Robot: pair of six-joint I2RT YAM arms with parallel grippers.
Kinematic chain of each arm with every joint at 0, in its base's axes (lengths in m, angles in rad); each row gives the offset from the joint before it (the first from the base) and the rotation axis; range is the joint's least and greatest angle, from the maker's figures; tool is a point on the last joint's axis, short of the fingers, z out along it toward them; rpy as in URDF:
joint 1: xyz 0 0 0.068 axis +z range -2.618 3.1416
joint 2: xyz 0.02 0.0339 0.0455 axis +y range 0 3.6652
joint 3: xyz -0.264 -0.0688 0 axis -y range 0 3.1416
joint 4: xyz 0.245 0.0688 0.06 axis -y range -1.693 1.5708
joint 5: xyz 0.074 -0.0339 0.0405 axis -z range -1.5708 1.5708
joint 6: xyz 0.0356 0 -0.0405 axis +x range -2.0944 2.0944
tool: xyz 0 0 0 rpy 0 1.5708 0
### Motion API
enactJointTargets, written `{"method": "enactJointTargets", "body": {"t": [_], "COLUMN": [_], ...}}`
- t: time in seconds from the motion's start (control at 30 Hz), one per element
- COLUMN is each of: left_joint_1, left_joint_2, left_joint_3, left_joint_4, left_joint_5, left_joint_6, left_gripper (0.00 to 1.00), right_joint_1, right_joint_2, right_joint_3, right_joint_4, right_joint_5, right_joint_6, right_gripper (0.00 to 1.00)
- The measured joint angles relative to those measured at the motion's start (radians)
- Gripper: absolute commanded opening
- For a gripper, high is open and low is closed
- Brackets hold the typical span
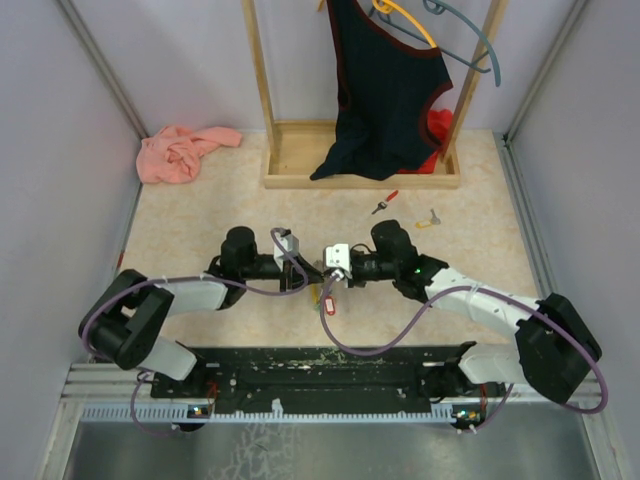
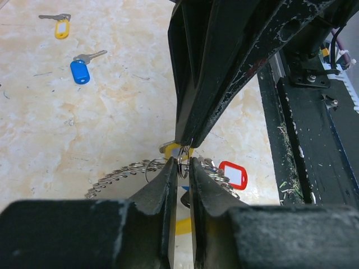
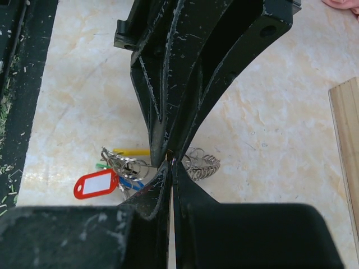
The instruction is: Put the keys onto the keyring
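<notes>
My left gripper (image 1: 312,273) and right gripper (image 1: 327,272) meet tip to tip over the middle of the table. The left gripper (image 2: 179,166) is shut on a small split ring of the keyring (image 2: 115,175), a grey ridged chain loop hanging below with a red tag (image 2: 233,175) and a yellow section. The right gripper (image 3: 171,163) is shut; its fingers (image 2: 213,78) pinch that same small split ring. The keyring (image 3: 205,165) and red tag (image 3: 96,184) show under the right jaws. Loose keys lie on the table: yellow (image 2: 60,27), blue (image 2: 81,70), red (image 1: 385,202).
A wooden rack (image 1: 300,170) with a dark garment (image 1: 385,90) and hangers stands at the back. A pink cloth (image 1: 180,150) lies at the back left. The black base rail (image 1: 320,365) runs along the near edge. The enclosure walls close both sides.
</notes>
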Motion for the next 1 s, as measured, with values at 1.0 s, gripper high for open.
{"method": "enactJointTargets", "body": {"t": [1.0], "left_joint_1": [-0.011], "left_joint_2": [-0.068], "left_joint_3": [-0.126], "left_joint_4": [0.232], "left_joint_5": [-0.240], "left_joint_6": [-0.347], "left_gripper": [0.01], "right_joint_1": [0.020], "right_joint_2": [-0.057], "right_joint_3": [-0.172], "right_joint_4": [0.293], "right_joint_5": [0.071], "right_joint_6": [0.142], "right_gripper": [0.00]}}
